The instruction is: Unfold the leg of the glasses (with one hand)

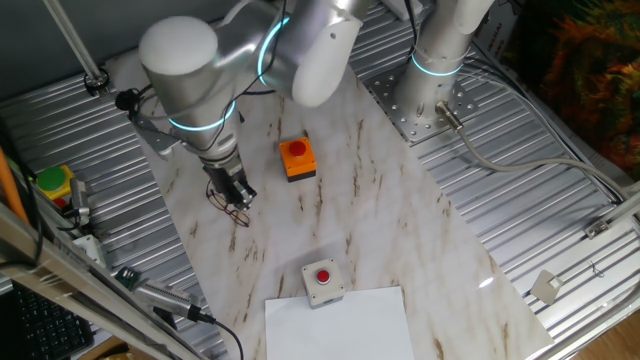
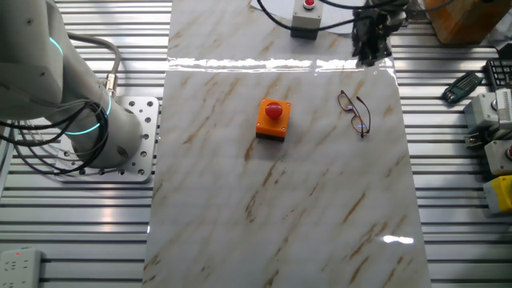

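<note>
The glasses [image 2: 354,112] lie on the marble tabletop [image 2: 280,200], a thin dark wire frame with two small oval lenses; in the one fixed view the glasses [image 1: 236,211] show just below my fingertips. My gripper [image 1: 233,192] hangs over them, pointing down, its dark fingers slightly apart and holding nothing. From the other side the gripper [image 2: 372,50] appears beyond the glasses with a gap of bare table between, so it is not touching them.
An orange box with a red button [image 1: 297,158] stands right of the glasses. A grey box with a red button [image 1: 322,282] sits by a white sheet [image 1: 340,325]. A second arm's base [image 1: 440,60] is bolted at the back. Tools and cables [image 2: 488,120] crowd the side.
</note>
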`<state>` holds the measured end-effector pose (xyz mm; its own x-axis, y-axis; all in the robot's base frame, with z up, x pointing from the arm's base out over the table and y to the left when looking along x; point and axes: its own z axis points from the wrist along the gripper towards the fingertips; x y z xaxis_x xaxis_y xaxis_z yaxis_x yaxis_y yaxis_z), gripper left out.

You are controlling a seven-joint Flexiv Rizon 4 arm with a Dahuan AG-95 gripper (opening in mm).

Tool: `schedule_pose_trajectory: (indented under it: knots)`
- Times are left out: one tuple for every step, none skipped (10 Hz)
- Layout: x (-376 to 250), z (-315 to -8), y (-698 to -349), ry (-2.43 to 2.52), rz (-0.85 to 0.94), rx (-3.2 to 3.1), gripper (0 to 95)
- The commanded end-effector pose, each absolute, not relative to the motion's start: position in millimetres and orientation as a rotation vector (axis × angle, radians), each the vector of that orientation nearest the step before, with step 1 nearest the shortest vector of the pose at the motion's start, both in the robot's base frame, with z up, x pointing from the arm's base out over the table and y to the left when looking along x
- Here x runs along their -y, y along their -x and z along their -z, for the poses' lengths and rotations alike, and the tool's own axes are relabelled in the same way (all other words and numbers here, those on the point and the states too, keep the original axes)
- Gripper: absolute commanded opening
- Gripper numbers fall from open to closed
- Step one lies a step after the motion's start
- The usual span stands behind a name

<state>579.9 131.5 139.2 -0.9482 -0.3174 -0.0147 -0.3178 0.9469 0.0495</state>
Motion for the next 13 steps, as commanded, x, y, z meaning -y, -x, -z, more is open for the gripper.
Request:
schedule_pose_trajectory:
  knots:
    - [-131, -127, -586, 1.467, 0.048, -2.75, 19.0]
    - [-129, -124, -586, 1.536, 0.051, -2.707, 19.0]
    - [-123, -115, -586, 1.678, 0.041, -2.615, 19.0]
    - [-118, -103, -587, 1.813, 0.038, -2.515, 19.0]
    - [-114, -92, -589, 1.897, 0.026, -2.441, 19.0]
    - [-111, -84, -590, 1.943, 0.009, -2.393, 19.0]
    - [-110, -79, -592, 1.971, 0.007, -2.366, 19.0]
    - [-109, -75, -593, 1.992, 0.011, -2.352, 19.0]
    - [-108, -71, -594, 2.028, 0.03, -2.333, 19.0]
    - [-108, -69, -594, 2.039, 0.034, -2.327, 19.0]
    - [-107, -67, -595, 2.047, 0.035, -2.321, 19.0]
    - [-107, -65, -595, 2.05, 0.038, -2.322, 19.0]
    - [-107, -65, -595, 2.058, 0.045, -2.325, 19.0]
